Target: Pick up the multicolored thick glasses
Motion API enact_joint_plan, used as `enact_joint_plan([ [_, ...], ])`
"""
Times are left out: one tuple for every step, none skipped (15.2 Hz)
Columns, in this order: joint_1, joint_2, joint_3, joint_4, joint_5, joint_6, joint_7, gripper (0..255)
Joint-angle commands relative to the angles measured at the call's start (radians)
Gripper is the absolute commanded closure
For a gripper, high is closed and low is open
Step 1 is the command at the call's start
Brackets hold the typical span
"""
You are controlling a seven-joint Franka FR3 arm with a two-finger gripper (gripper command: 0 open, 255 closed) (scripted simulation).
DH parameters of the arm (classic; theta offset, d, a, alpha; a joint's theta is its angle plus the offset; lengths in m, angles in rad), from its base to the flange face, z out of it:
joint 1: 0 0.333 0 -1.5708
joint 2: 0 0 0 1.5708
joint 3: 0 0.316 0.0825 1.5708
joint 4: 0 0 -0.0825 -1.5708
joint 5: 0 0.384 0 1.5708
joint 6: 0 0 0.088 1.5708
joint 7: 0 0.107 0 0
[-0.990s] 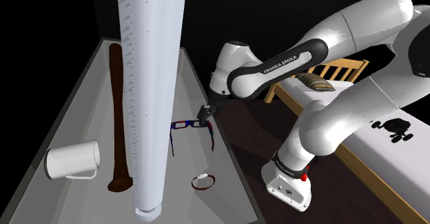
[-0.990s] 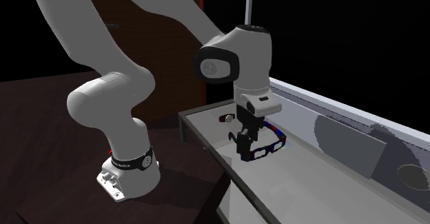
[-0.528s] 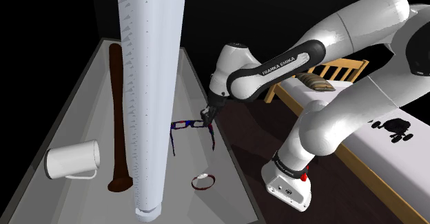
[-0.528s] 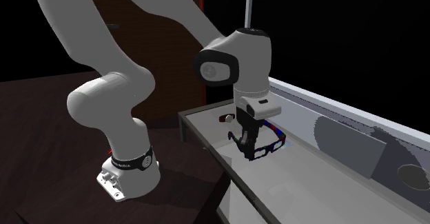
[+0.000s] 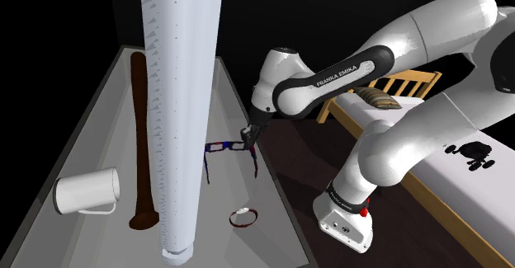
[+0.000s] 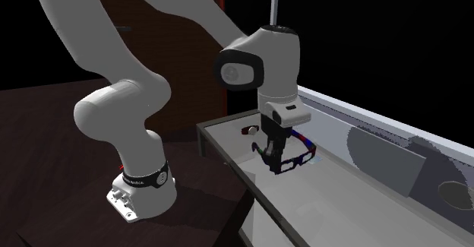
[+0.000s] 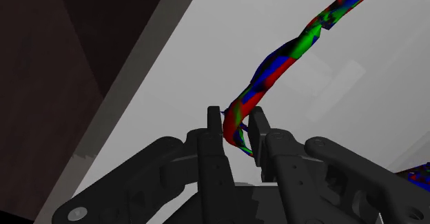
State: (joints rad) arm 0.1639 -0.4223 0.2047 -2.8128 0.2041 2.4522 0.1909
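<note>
Tall white column [image 5: 183,101] on table [image 5: 99,147], bat [image 5: 142,126] and mug [image 5: 87,190] beyond, bare surface between glasses [image 5: 224,149] and bracelet [image 5: 243,216]

Gripper [image 6: 270,153]: low over the grey table [image 6: 225,137], clasping the near end of the glasses [image 6: 292,163].
Glasses: thick frame, red, blue and green.
Small ring [image 6: 249,131]: on the table, near the gripper.

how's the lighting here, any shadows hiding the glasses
Shoulder view: dim, the multicoloured glasses read dark on the grey table, black area behind. Second exterior view: dim too, blotchy grey shadows on the table's far wall. Wrist view: brightest, the frame's red, green and blue clear in the gripper.
</note>
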Motion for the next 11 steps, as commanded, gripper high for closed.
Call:
enact_joint_plan([
  [0.000,-0.026,-0.002,0.011,-0.003,-0.038,0.003,255],
  [0.000,-0.038,-0.004,0.018,-0.004,-0.056,0.004,255],
  [-0.001,-0.050,-0.005,0.024,-0.006,-0.074,0.005,255],
  [-0.001,-0.062,-0.007,0.031,-0.007,-0.092,0.006,255],
  [-0.001,-0.073,-0.008,0.037,-0.009,-0.110,0.007,255],
  [-0.002,-0.083,-0.010,0.045,-0.010,-0.128,0.008,255],
  [-0.002,-0.093,-0.011,0.052,-0.012,-0.145,0.009,255],
  [-0.003,-0.103,-0.013,0.060,-0.013,-0.163,0.010,255],
  [-0.003,-0.113,-0.014,0.067,-0.015,-0.180,0.010,255],
  [-0.004,-0.122,-0.016,0.076,-0.016,-0.197,0.011,255],
  [-0.004,-0.130,-0.017,0.084,-0.018,-0.214,0.012,255],
])
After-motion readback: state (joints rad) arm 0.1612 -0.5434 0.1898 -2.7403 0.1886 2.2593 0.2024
